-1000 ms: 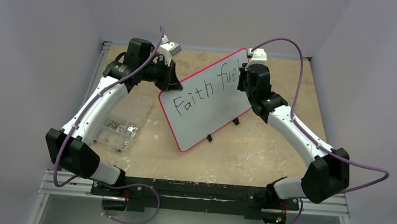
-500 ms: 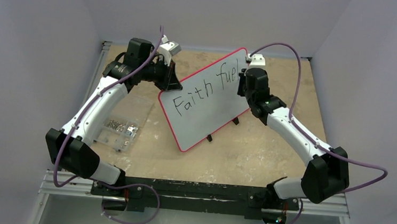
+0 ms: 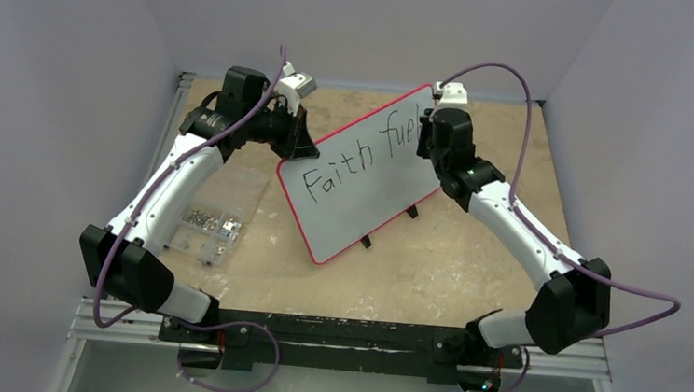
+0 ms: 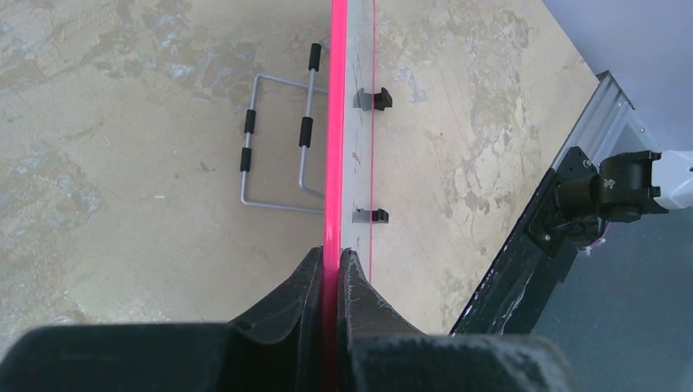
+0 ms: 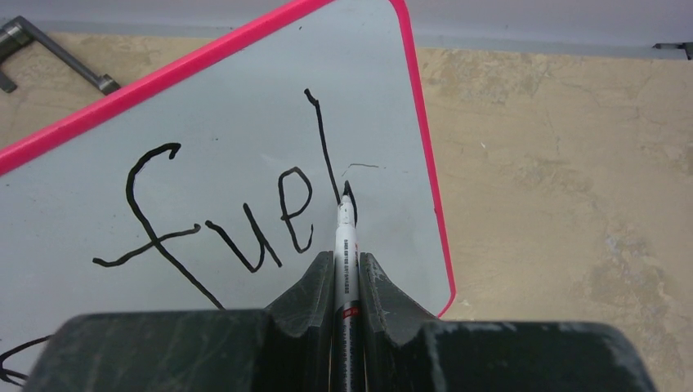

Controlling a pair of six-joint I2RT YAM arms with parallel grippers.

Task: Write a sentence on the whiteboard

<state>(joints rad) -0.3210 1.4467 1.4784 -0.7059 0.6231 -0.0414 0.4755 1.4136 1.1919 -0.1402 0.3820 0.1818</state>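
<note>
Between left fingers, whiteboard rim clamped, right fingers gripping marker, touching sentence

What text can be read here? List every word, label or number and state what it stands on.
"Faith": black handwriting on the whiteboard.
"fuel": same whiteboard, to the right of "Faith"; the marker tip is at the lower end of the "l".
Print on the marker barrel: too small to read.
No other text, brand or number is legible in any view.
</note>
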